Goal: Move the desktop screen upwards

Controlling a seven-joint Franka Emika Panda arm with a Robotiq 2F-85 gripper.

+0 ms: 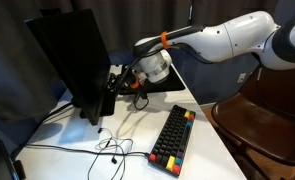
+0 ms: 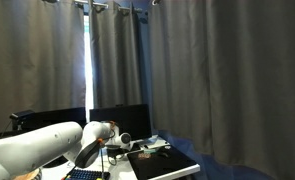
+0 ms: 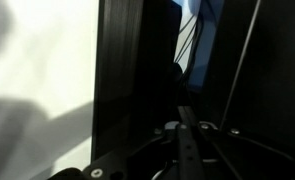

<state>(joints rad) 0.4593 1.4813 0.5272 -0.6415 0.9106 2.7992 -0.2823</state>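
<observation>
The desktop screen (image 1: 67,55) is a big black monitor on a black stand (image 1: 91,112), at the left of the white table (image 1: 132,150). It also shows from another side in an exterior view (image 2: 117,120). My gripper (image 1: 110,86) is at the screen's lower right edge, by the stand. In the wrist view the dark panel (image 3: 137,70) fills the middle. It shows beyond my two fingers (image 3: 186,135), which are closed together. The view is very dark there.
A black keyboard with colourful keys (image 1: 174,138) lies on the table in front of the arm. Cables (image 1: 107,148) trail over the tabletop. A brown chair (image 1: 262,125) stands to the right. A black mat (image 2: 162,161) lies on the table, and grey curtains (image 2: 217,70) hang behind.
</observation>
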